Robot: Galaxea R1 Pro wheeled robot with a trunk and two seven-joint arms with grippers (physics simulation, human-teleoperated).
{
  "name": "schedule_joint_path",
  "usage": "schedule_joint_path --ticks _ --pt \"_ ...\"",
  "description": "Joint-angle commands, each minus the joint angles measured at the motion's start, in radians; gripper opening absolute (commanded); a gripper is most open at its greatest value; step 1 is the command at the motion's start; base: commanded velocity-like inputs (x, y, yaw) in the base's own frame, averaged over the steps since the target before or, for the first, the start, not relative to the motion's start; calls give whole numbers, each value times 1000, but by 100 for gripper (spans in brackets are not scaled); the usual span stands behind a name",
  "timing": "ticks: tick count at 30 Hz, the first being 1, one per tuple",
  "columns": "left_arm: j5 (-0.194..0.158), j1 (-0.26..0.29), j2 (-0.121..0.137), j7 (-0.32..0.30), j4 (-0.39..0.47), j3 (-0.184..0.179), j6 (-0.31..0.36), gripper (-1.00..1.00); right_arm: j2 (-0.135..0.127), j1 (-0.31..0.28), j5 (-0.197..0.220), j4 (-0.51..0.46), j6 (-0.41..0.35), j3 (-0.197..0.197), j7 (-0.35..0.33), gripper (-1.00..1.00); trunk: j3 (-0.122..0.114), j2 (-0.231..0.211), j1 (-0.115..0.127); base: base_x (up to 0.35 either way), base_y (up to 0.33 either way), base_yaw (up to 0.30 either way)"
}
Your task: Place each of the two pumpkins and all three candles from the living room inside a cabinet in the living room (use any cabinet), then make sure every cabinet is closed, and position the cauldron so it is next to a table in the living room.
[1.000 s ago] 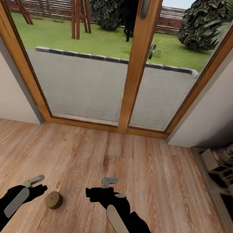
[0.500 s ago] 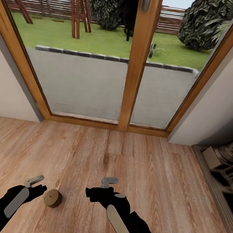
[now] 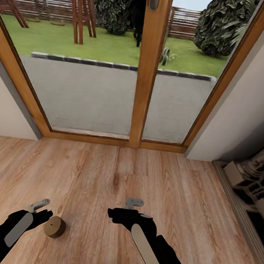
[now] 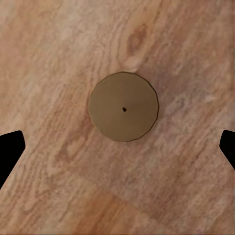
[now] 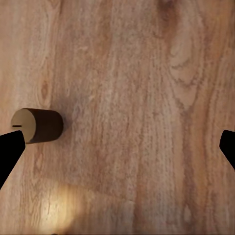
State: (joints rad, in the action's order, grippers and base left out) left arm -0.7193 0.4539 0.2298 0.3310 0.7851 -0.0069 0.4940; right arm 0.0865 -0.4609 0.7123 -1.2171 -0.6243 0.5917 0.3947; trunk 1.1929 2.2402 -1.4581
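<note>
Head view, left to right: left gripper (image 3: 42,206) low over the plank floor (image 3: 100,178), then one tan candle (image 3: 55,227) standing upright just beside it toward the middle, then right gripper (image 3: 134,202) further forward and well apart from the candle. Beyond both, glass patio doors (image 3: 91,92) in a wooden frame along the floor's far edge, pale wall on either side, dark shelving (image 3: 255,183) at the floor's right edge. Broad bare planks between grippers and doors.

Left wrist view: looks straight down on the candle's (image 4: 124,106) round top with a tiny wick dot, also visible from the head camera; black fingertips (image 4: 10,147) at both picture edges, jaws spread wide, candle centred between them but ahead of the tips, nothing gripped.

Right wrist view: shows the candle (image 5: 38,125) from the side, close by one fingertip (image 5: 10,152); jaws spread wide and holding nothing, bare planks between them.
</note>
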Motion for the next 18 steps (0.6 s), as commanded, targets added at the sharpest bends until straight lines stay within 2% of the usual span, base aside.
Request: schedule_joint_path --ticks 1,14,18 --pt "-11 0 0 8 2 -1 3 100 0 -1 10 -1 -3 0 10 100 1 0 0 0 0 -20" --pt "-11 0 0 7 2 -1 3 100 -2 -1 10 4 -8 -4 10 100 0 0 0 61 48 -4" --pt "-11 0 0 6 3 -1 3 100 -2 -1 10 8 -8 -5 10 100 -1 0 0 5 163 -147"
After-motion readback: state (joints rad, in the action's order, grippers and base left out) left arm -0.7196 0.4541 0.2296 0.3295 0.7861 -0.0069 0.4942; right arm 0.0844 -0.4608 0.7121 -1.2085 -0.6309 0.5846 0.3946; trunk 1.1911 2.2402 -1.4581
